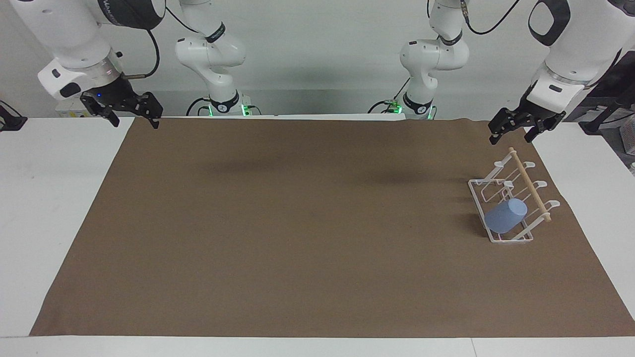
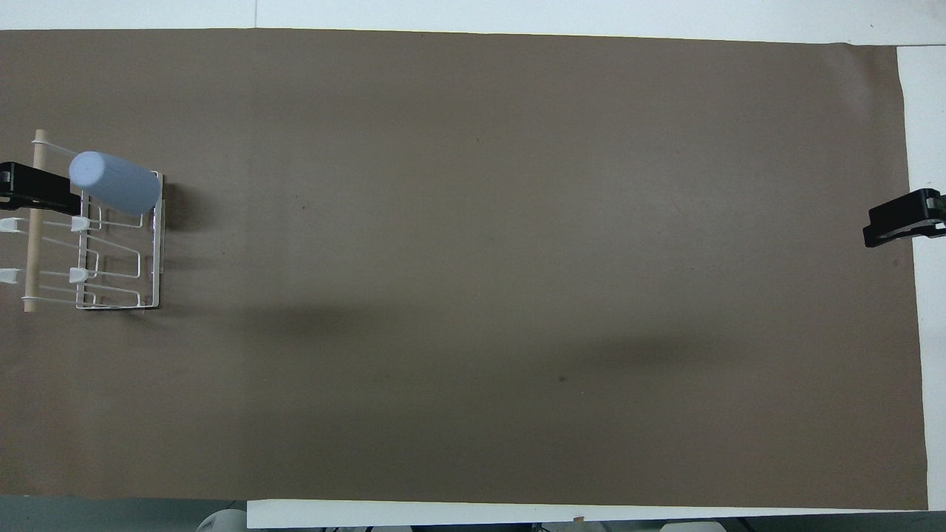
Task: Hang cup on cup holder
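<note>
**Blue cup rests on its rack as both arms hang clear**

We see the light-blue cup (image 1: 506, 215) lying tilted on a slanted prong of the white wire cup holder (image 1: 525, 240), at the rack's end farther from the robots. The rack stands on the brown mat (image 1: 297, 223) toward the left arm's end of the table. Only the facing view shows us the arms whole: the left gripper (image 1: 511, 137) hangs in the air over the mat's edge just beside the rack's dowel (image 1: 529, 184), fingers spread and empty, apart from the cup. The overhead view catches just a black sliver of that gripper (image 2: 33, 193) across the dowel, beside the cup's closed base (image 2: 89, 170), which could pass for contact; the facing view tells us it is not. Both views show us the rack's empty prongs. The right gripper (image 1: 133, 121) waits, fingers spread, over the mat's side edge at the right arm's end of the table.
</note>
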Robot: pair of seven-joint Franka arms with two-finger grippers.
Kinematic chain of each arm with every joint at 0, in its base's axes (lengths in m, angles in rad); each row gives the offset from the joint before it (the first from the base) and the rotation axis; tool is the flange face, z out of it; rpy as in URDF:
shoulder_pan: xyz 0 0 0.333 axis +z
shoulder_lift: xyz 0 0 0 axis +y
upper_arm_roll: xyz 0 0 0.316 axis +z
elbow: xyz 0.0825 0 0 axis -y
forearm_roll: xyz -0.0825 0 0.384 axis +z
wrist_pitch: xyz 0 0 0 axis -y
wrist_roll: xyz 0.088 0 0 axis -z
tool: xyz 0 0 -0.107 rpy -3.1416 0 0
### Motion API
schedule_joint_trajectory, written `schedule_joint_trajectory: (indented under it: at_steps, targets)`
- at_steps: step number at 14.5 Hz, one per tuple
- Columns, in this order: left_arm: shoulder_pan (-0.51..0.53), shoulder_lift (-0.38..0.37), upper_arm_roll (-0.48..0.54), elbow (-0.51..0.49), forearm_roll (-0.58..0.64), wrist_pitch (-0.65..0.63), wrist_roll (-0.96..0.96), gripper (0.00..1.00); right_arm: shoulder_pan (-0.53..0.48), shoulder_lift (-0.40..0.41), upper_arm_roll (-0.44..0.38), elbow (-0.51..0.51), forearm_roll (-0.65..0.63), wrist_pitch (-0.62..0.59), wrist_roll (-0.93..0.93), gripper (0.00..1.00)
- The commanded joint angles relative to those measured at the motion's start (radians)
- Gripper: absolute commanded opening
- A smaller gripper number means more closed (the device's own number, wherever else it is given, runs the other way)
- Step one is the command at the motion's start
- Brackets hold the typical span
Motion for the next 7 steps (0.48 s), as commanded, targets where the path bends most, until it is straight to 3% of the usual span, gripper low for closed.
schedule_joint_trajectory:
  at_steps: [1, 7]
  targets:
    - [0.011, -0.014, 0.002, 0.000, -0.017, -0.026, 0.007, 1.00, -0.006, -0.013, 0.004, -0.015, 0.001, 0.000, -0.019, 0.99]
    - [0.011, -0.020, 0.002, 0.002, -0.017, -0.023, 0.008, 1.00, -0.008, -0.013, 0.004, -0.017, 0.001, 0.000, -0.019, 0.99]
